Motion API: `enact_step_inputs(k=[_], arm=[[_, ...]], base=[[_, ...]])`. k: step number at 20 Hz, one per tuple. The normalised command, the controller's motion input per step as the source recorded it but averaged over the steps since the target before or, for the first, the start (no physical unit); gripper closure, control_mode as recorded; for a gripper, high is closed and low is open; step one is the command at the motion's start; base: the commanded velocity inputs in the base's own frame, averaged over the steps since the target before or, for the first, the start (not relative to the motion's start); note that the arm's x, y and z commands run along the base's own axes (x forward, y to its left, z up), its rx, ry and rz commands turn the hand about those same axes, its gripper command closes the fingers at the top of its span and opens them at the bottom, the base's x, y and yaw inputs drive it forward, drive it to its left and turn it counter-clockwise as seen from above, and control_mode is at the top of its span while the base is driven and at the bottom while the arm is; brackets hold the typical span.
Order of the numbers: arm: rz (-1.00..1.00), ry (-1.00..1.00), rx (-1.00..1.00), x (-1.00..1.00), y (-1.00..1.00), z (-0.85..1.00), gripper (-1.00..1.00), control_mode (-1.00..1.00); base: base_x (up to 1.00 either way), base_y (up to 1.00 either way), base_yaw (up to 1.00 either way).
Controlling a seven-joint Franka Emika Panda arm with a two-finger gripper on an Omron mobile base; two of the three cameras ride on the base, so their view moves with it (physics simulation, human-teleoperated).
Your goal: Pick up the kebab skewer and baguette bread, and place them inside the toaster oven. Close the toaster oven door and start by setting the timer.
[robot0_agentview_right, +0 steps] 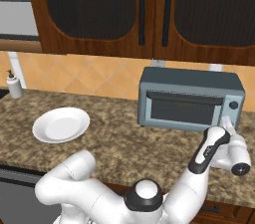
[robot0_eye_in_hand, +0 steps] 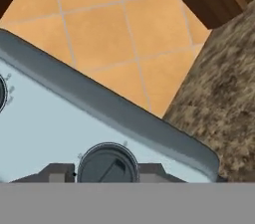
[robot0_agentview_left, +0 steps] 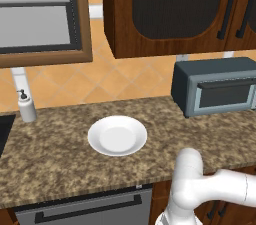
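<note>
The gripper [robot0_eye_in_hand: 106, 169] was closed narrow on the round knob [robot0_eye_in_hand: 107, 163] at the lower end of the oven's control panel, fingertips [robot0_eye_in_hand: 59, 172] flanking it. The oven [robot0_agentview_right: 191, 97] stood at the counter's [robot0_agentview_right: 119, 143] back edge, door [robot0_agentview_right: 182, 107] shut. A white plate [robot0_agentview_right: 61, 124] lay well apart, mid-counter, with bare counter between. A soap dispenser [robot0_agentview_left: 26, 105] stood at the back edge.

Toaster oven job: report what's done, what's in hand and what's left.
Done, it seems: the toaster oven door is shut and the white plate is bare; the glass is too dark to confirm the food is inside. In hand: the gripper, shut, sits around the timer knob. Left: setting the timer.
</note>
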Motion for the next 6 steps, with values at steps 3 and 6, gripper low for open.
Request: enact_step_inputs(k=[3, 6], arm=[[-0.04, 0.00, 0.32, 0.00, -0.12, 0.00, 1.00, -1.00], [-0.04, 0.00, 0.32, 0.00, -0.14, 0.00, 1.00, -1.00]], base=[[0.00, 0.00, 0.00], [0.00, 0.00, 0.00]])
